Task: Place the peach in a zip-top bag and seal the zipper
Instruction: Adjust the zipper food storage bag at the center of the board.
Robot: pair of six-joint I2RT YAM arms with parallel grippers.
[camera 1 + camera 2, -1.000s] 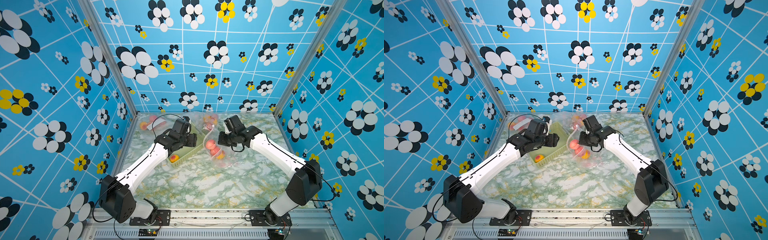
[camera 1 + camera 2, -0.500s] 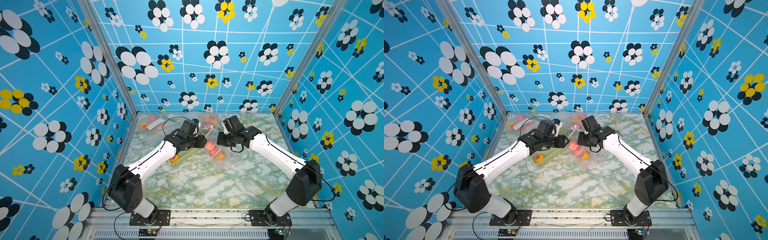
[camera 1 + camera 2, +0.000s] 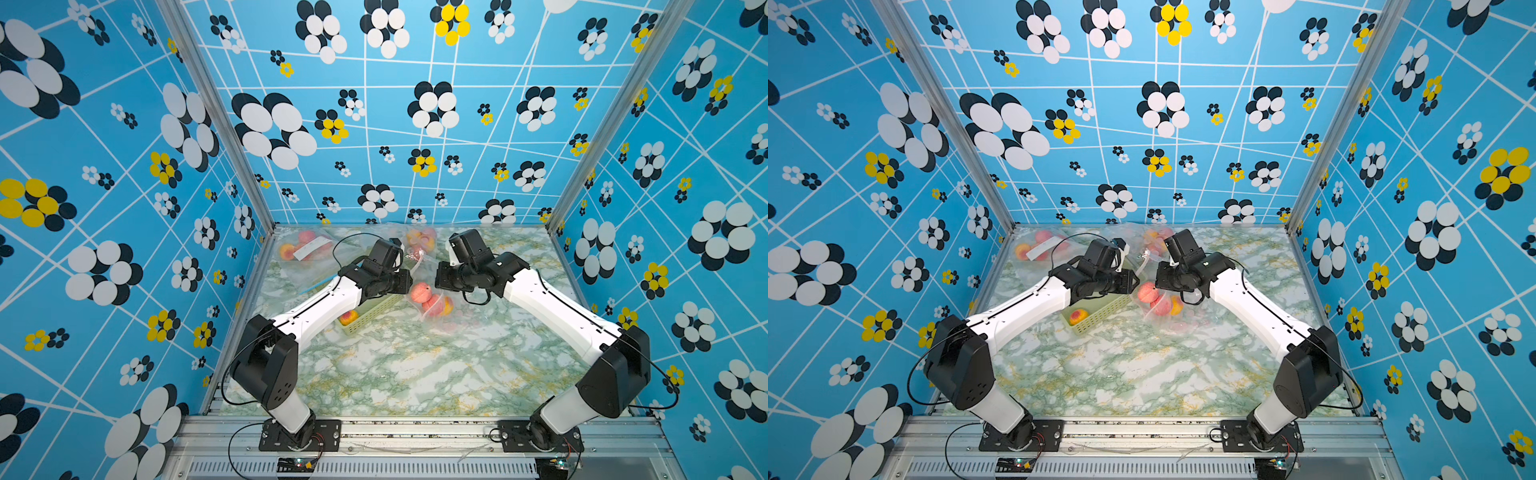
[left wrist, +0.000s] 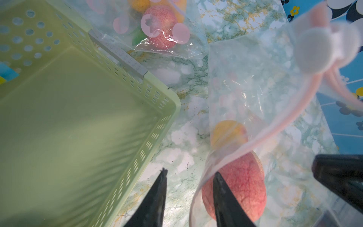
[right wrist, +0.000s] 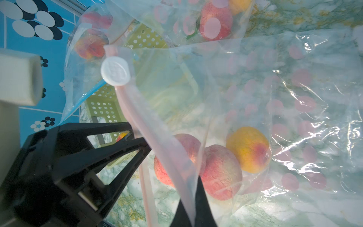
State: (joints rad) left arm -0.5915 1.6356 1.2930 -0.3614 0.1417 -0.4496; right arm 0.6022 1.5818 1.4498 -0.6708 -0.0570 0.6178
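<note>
A clear zip-top bag (image 5: 284,102) with pink dots lies on the marble table, three peaches (image 5: 220,171) inside. In both top views it lies mid-table between the arms (image 3: 434,305). My right gripper (image 5: 194,180) is shut on the bag's pink zipper rim (image 5: 137,110) and lifts it; a white slider (image 5: 115,70) sits on the rim. My left gripper (image 4: 190,173) is at the bag's mouth, jaws a little apart. One fingertip (image 4: 218,176) is against the rim strip, in front of a red peach (image 4: 243,186). Marble shows between the fingers.
A green perforated basket (image 3: 374,309) stands just left of the bag, one peach (image 3: 348,318) in it. Two more bags of peaches lie at the back (image 3: 307,249) (image 3: 419,241). Blue patterned walls close three sides.
My left arm has swung right from above the basket to the bag's mouth, and its jaws have narrowed. The right gripper has kept its hold on the rim.
</note>
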